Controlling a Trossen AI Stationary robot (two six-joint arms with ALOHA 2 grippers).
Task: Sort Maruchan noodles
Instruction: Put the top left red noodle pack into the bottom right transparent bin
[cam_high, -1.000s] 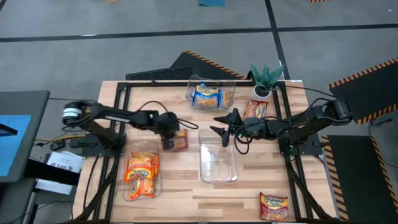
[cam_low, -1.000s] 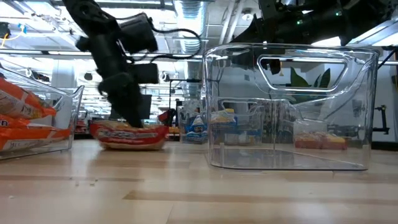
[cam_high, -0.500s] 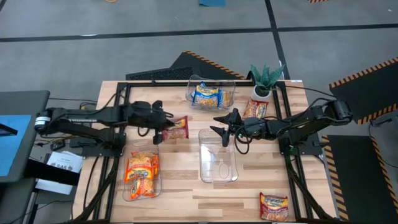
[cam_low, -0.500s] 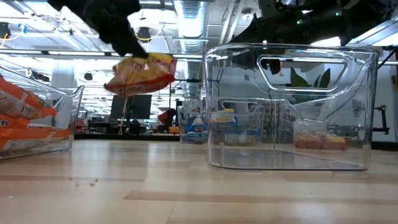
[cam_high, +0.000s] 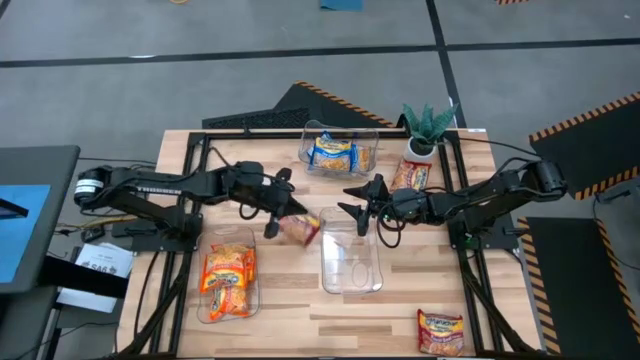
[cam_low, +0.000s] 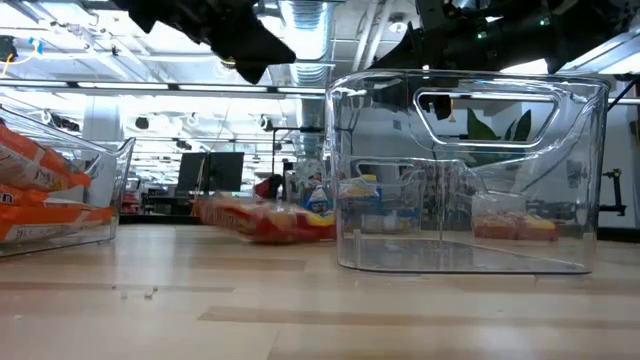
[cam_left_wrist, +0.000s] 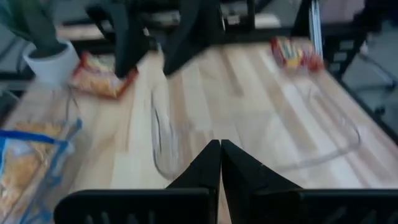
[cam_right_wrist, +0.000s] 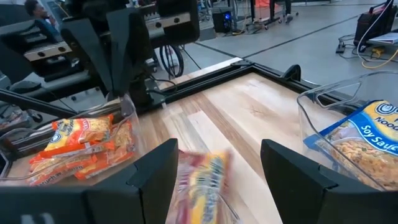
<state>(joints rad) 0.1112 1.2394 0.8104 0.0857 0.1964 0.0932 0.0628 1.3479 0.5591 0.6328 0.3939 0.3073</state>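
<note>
A red-orange Maruchan packet (cam_high: 301, 229) is landing on the table against the left wall of the middle clear bin (cam_high: 351, 262); it shows blurred in the low view (cam_low: 268, 220) and in the right wrist view (cam_right_wrist: 203, 179). My left gripper (cam_high: 281, 212) hangs above it, shut and empty (cam_left_wrist: 219, 149), well clear of the table (cam_low: 250, 50). My right gripper (cam_high: 352, 200) waits open (cam_right_wrist: 217, 180) over the middle bin's far end. Blue packets (cam_high: 332, 153) lie in the far bin, orange ones (cam_high: 229, 279) in the left bin.
One packet (cam_high: 410, 176) lies beside the potted plant (cam_high: 427, 128) at the far right. Another (cam_high: 440, 331) lies near the table's near right edge. The middle bin holds nothing. Bare wood shows between the left and middle bins.
My left gripper lifted the red-orange packet off the table, then swung right toward the middle bin. The packet came out of its hold and is now landing on the table beside that bin's left wall. My right arm stayed still.
</note>
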